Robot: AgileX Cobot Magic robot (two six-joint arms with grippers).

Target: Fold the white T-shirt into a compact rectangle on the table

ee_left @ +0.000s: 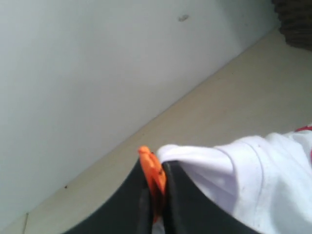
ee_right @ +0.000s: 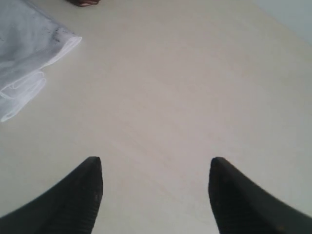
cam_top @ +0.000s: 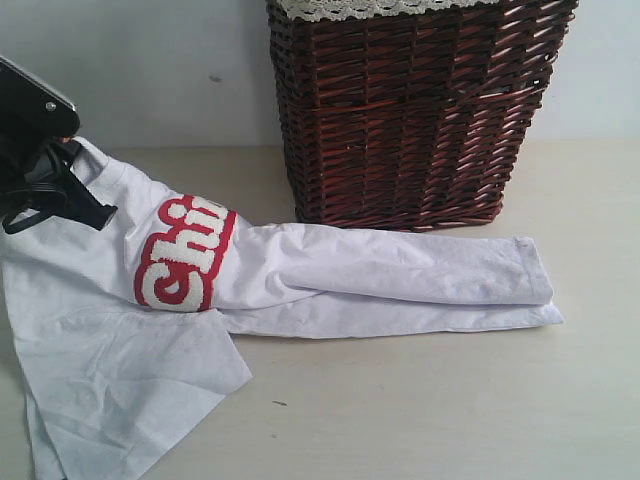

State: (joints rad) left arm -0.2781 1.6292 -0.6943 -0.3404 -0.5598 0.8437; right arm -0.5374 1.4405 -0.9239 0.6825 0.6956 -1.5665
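Left wrist view, left fingers [ee_left: 195,204] clamped on white T-shirt [ee_left: 253,175] (orange tag [ee_left: 152,173]), right fingers [ee_right: 73,200] apart

— What is the white T-shirt [cam_top: 380,270] like?
— Soft matt cloth, creased. Its lettering [cam_top: 185,250] at the left is a fuzzy raised pile with a red outline.
— And the table [cam_top: 450,400]?
— Smooth, matt, pale beige, with a few dark specks.
— The basket [cam_top: 410,110] at the far side?
— Dark brown woven wicker, ribbed and faintly glossy, with a lace trim [cam_top: 370,8] on top.
— The right gripper [ee_right: 156,158], its fingers [ee_right: 83,195]?
— Black, matt, finely ridged.
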